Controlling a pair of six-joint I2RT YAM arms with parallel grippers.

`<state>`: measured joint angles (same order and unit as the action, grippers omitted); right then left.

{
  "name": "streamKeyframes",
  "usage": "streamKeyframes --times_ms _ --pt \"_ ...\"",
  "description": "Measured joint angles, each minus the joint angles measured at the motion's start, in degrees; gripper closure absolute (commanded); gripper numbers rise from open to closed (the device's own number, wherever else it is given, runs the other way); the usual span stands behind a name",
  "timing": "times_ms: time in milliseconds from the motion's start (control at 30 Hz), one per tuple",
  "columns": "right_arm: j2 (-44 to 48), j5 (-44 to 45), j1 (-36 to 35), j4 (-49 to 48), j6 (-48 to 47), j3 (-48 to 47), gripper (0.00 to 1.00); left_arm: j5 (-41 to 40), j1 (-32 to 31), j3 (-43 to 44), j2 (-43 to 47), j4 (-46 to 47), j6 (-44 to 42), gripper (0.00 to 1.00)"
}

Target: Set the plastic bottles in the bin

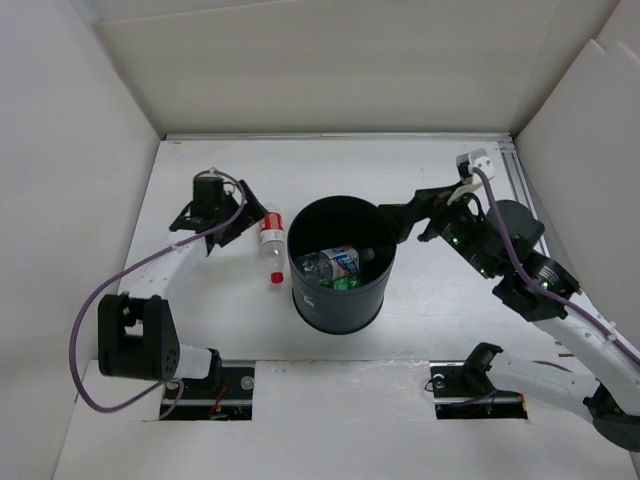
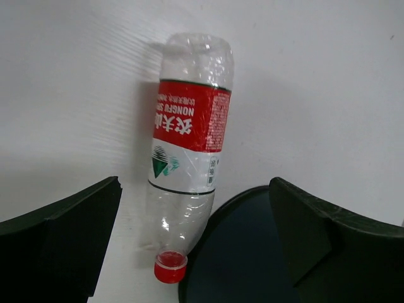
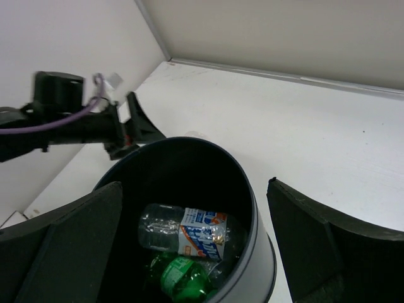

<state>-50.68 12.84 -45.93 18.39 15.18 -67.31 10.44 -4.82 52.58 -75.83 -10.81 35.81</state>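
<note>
A clear bottle with a red label and red cap lies on the white table just left of the black bin, cap toward the near side; it also shows in the left wrist view. My left gripper is open and empty, above the table just left of the bottle's base half. My right gripper is open and empty at the bin's right rim. Inside the bin lie a clear bottle with a blue label and a green bottle.
White walls close in the table at the back and both sides. A metal rail runs along the far right edge. The arm bases sit at the near edge.
</note>
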Motion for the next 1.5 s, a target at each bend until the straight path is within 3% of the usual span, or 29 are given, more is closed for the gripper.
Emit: streamKeyframes --times_ms 133,367,633,700,733,867,933,1167,1367,1500 --pt "4.11 -0.24 0.00 1.33 0.24 0.68 0.00 -3.17 -6.62 0.57 -7.10 1.14 0.66 0.00" --pt "7.67 -1.05 0.00 4.24 0.85 1.01 0.00 -8.02 -7.10 4.39 -14.21 1.49 1.57 0.00" --pt "8.61 -2.03 0.00 5.25 1.07 2.60 0.00 -12.70 -12.09 12.09 -27.21 2.97 1.86 0.02" --pt "8.66 -2.34 0.00 5.31 1.07 2.67 0.00 -13.88 -12.44 12.85 -28.39 2.91 2.47 0.13" --pt "8.70 -2.38 0.00 5.42 1.07 2.67 0.00 -14.47 -12.44 13.38 -28.55 3.08 2.71 0.32" --pt "9.16 -2.78 0.00 5.66 1.09 2.67 0.00 -16.44 -12.20 14.25 -29.97 3.50 4.33 0.87" --pt "9.51 -3.48 0.00 5.66 1.07 2.67 0.00 -17.42 -11.98 14.71 -29.99 3.56 5.03 1.00" --pt "9.75 -7.65 0.00 5.22 1.09 3.78 0.00 -25.44 -8.55 13.33 -25.42 -3.41 7.69 1.00" --pt "8.20 -14.21 0.00 2.01 1.07 3.78 0.00 -34.18 -7.10 15.65 -6.25 -9.86 7.72 1.00" --pt "4.11 -20.37 -0.50 -2.69 1.05 2.58 0.00 -30.69 -7.21 22.67 6.32 -8.17 2.05 1.00"
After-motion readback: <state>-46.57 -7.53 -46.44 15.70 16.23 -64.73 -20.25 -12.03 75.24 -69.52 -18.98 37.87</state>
